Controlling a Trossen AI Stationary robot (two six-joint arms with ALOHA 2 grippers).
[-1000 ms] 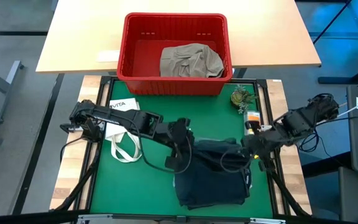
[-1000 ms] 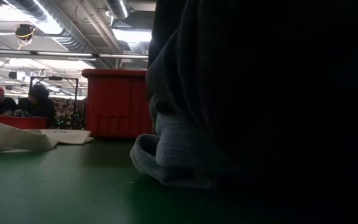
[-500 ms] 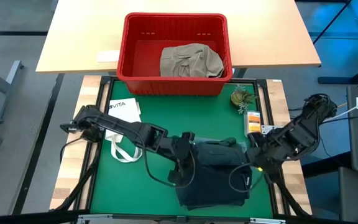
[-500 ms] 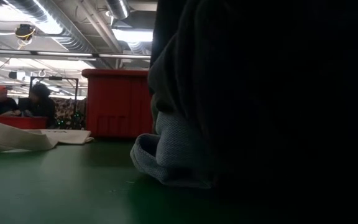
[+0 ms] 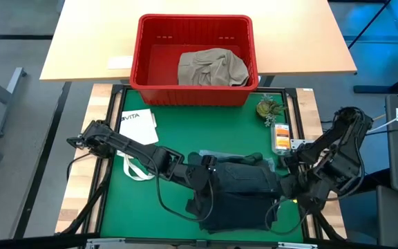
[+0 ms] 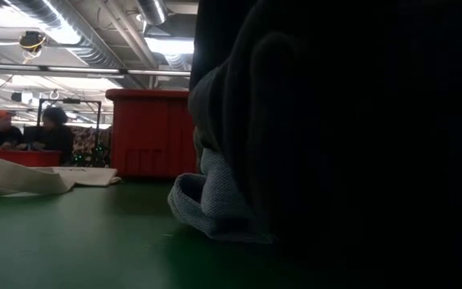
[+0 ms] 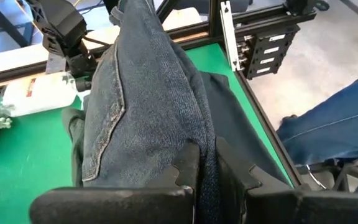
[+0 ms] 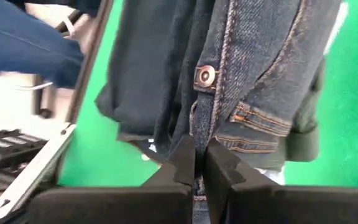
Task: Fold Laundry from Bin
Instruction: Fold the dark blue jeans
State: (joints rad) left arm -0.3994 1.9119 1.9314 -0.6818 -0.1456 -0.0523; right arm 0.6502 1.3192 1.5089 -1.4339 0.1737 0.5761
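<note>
Dark blue denim jeans (image 5: 244, 188) hang in a band between my two grippers over the near half of the green mat. My left gripper (image 5: 211, 174) is shut on their left end, and my right gripper (image 5: 287, 184) on their right end. The jeans' lower part lies piled on the mat (image 5: 237, 216), and in the low view this dark cloth (image 6: 335, 144) fills the right side. The red bin (image 5: 194, 90) stands on the far table with a khaki garment (image 5: 211, 67) inside. My left gripper pinches a bunched fold of the denim (image 7: 197, 134) between its two fingers, which slant down toward the table's right. The cloth runs away from the fingers toward the other arm, held off the mat there. My right gripper pinches the jeans' waistband just under the metal button (image 8: 199, 127) between its two fingers. The fingers come from above, pointing steeply down. The waistband is lifted, and the cloth hangs past it to the mat.
A white tote bag (image 5: 135, 142) lies on the mat's left side. A small plant (image 5: 268, 108) and an orange-labelled bottle (image 5: 280, 135) sit at the mat's right edge. Bare green mat (image 5: 206, 128) stretches between the bin and the jeans. People sit in the room behind (image 6: 22, 128).
Both grippers, still shut, have moved toward the table's near edge and sunk a little. The held upper edge of the jeans has come with them, over the part that stays piled on the mat.
</note>
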